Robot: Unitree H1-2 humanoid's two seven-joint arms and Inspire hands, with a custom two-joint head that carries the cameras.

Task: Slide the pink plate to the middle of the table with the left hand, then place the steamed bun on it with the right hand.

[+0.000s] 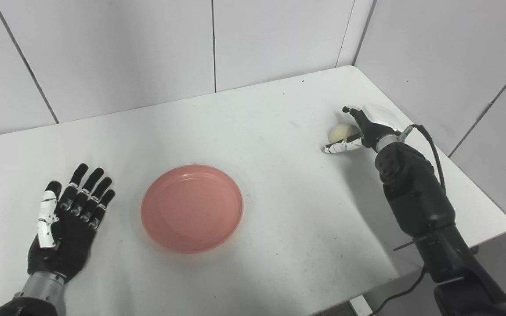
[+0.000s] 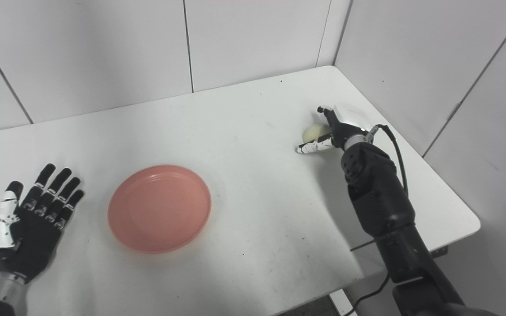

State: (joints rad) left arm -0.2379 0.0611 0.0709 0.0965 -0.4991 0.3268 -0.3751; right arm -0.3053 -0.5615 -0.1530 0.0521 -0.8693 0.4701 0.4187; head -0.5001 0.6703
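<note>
Plate (image 1: 192, 208) sits mid-bench, left hand (image 1: 66, 215) flat and spread beside it; right hand (image 1: 358, 131) cups the bun (image 1: 342, 131), far right of plate, grip unclear; next, close and lift

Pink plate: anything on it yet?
Nothing. The pink plate is bare, its whole inside visible. The steamed bun sits far right, within the right robot hand, partly hidden by it.
</note>
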